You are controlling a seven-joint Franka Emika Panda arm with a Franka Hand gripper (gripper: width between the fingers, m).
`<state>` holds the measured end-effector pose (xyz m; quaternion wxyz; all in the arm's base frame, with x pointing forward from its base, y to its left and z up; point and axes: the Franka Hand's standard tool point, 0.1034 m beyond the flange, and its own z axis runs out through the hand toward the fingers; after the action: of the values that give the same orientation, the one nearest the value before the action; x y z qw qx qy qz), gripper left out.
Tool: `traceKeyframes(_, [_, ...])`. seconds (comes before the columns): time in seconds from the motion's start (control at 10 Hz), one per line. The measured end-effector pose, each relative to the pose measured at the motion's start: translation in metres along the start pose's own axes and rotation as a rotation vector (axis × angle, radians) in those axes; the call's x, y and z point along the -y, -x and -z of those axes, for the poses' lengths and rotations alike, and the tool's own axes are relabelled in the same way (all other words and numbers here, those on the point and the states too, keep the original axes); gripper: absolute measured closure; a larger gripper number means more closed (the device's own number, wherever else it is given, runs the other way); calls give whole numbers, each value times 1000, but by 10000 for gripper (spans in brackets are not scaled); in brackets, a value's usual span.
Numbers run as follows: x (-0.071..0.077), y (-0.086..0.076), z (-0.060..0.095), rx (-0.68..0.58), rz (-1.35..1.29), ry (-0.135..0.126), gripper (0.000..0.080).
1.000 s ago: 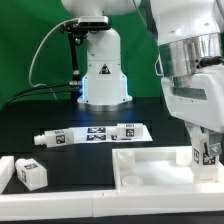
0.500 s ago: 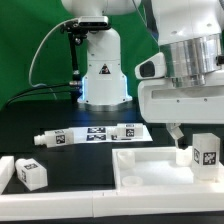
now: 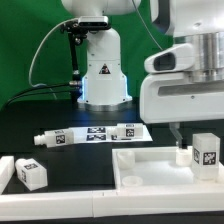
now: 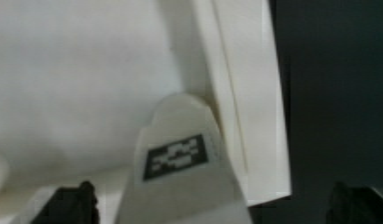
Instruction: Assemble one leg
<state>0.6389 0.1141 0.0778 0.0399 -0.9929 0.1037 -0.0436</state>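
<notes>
The leg [image 3: 205, 152], a small white block with tag markers, stands upright at the near right corner of the white tray-like piece [image 3: 150, 178]. My gripper [image 3: 197, 129] hangs just above it, open and empty, with one dark finger [image 3: 178, 134] showing beside the leg. In the wrist view the leg [image 4: 181, 160] sits between my two fingertips [image 4: 72, 206], with a gap on each side, and the gripper [image 4: 214, 207] is spread wide. The tray's white floor and raised rim [image 4: 232, 90] fill that view.
A second, alike small tagged block [image 3: 30, 172] lies at the exterior view's left. Two long white tagged rods [image 3: 92, 135] lie on the black table behind the tray. The robot's base [image 3: 103, 75] stands at the back.
My gripper has let go of the leg. The leg stays standing on the tray's corner.
</notes>
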Motion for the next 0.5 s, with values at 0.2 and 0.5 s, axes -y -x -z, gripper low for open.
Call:
traceKeyframes(0.2, [0,0,0,0,-30,0,262])
traceKeyframes(0.5, [-3,0,-1,1,-171,4,509])
